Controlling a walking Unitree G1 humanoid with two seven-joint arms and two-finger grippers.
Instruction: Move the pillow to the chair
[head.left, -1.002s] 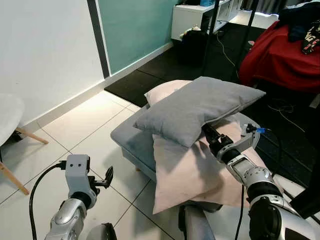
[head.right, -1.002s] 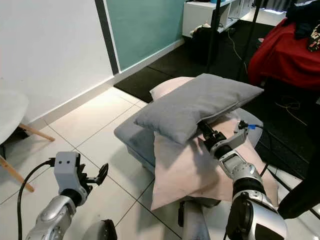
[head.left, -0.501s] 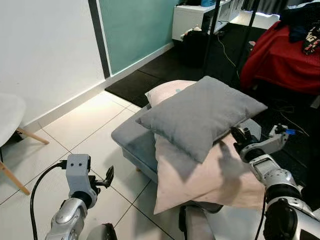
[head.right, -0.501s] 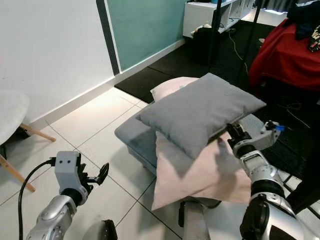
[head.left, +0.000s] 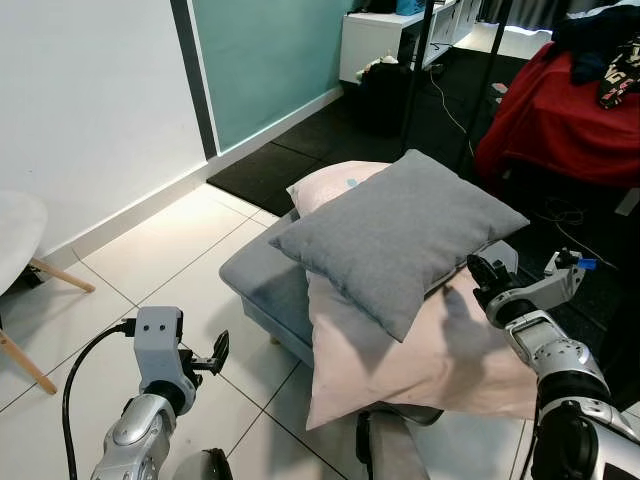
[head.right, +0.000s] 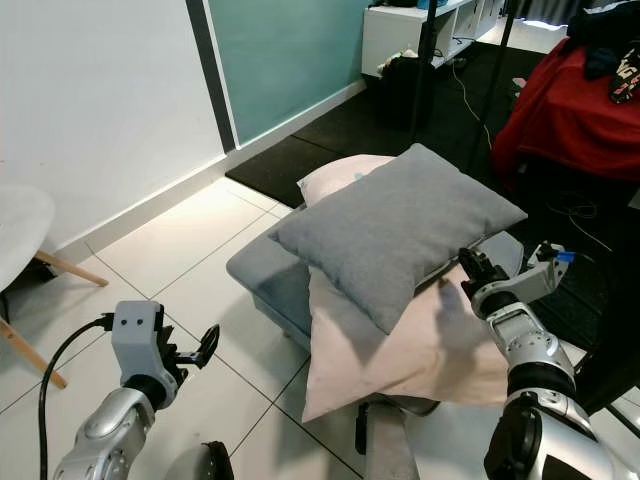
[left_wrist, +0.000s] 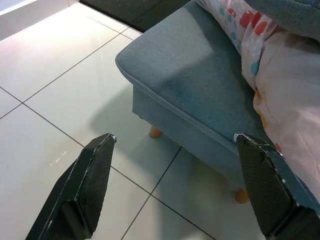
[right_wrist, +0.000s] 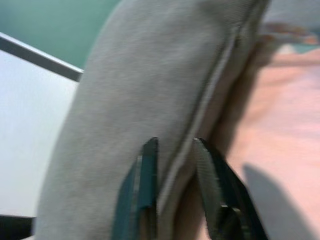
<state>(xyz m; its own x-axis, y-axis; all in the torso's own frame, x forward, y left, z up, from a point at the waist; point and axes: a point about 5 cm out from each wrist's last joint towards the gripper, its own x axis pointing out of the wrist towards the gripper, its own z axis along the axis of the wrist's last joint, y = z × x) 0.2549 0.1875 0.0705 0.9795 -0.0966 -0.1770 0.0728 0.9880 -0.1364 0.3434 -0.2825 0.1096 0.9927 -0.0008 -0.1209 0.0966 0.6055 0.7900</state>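
Closely set, the right gripper's (right_wrist: 172, 165) black fingers (right_wrist: 145, 172) stood by the seam edge of the grey pillow (head.left: 395, 235), the gap between them narrow with the pillow's piped edge lying beyond it. In the head views that gripper (head.left: 478, 272) sat at the pillow's near right edge, its silver arm reaching in from the right. The left gripper (left_wrist: 175, 175) hung low over the floor with its fingers (left_wrist: 92, 175) spread wide and nothing between them, pointing toward the stool's front corner.

The grey pillow lay tilted on top of a pink pillow (head.left: 400, 350), which draped over the near side of a blue-grey stool (head.left: 265, 280). A second pale pillow (head.left: 330, 185) peeked out behind the grey one. The stool stood on white tiles (head.left: 150, 250), with short wooden feet (left_wrist: 156, 132) visible in the left wrist view. A dark mat (head.left: 270, 165) lay beyond, below a white and teal wall (head.left: 260, 50). Red bedding (head.left: 560, 110) filled the far right.

The chair (head.left: 15, 240) was cut off at the left edge, only part of its pale seat and wooden legs showing, well apart from the pillow. The right wrist view was blurred.
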